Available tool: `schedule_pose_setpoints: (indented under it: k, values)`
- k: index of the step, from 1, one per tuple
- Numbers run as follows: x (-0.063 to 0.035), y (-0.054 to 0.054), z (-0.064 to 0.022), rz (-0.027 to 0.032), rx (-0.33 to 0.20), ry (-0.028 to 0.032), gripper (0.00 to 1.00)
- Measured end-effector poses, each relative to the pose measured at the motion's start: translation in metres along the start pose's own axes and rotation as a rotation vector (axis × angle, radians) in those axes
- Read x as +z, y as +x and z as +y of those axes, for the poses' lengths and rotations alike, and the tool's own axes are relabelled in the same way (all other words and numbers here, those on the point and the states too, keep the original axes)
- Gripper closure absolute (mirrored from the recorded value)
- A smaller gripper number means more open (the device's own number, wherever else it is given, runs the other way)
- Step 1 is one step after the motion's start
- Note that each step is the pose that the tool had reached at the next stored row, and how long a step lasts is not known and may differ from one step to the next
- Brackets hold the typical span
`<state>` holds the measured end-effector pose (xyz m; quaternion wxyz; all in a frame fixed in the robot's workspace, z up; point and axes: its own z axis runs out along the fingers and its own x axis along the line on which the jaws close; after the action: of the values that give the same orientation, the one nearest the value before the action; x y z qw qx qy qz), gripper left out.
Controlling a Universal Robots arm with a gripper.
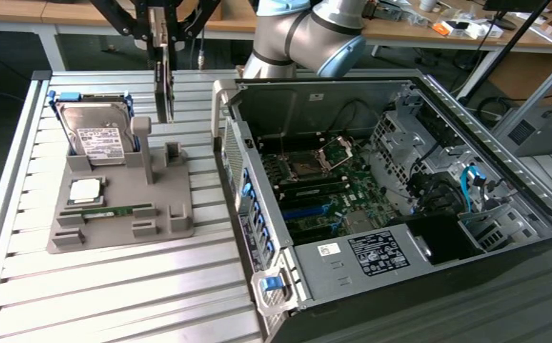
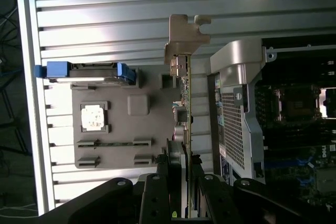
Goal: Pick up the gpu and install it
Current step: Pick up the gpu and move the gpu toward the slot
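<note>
End effector (image 1: 164, 51) grips gpu (image 1: 164, 89) between gray holder (image 1: 113, 237) and open computer case (image 1: 300, 107).

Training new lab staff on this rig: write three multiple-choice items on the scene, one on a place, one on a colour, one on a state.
1. Where is the thin dark circuit card with silver metal bracket?
A. Upright in the claw, by the grey plastic tray
B. Seated inside the case
C. Flat on the table slats

2. What colour are the rails on the boxy silver hard drive?
A. Red
B. Blue
C. Yellow

3. How is the black computer tower case?
A. Side open, green motherboard showing
B. Side panel shut
C. Covered by a cloth

Key: 1 A, the claw clamps the card's top edge beside the tray; 2 B, blue strips frame the drive; 3 A, the board and cables lie exposed.
</note>
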<state>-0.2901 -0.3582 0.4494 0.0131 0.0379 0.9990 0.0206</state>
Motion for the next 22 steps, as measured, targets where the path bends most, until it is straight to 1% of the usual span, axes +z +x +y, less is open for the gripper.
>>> schedule_pose_setpoints:
  k: [22]
  values:
    - [-0.0143,0.000,0.0006,0.0000,0.000,0.0000,0.73]
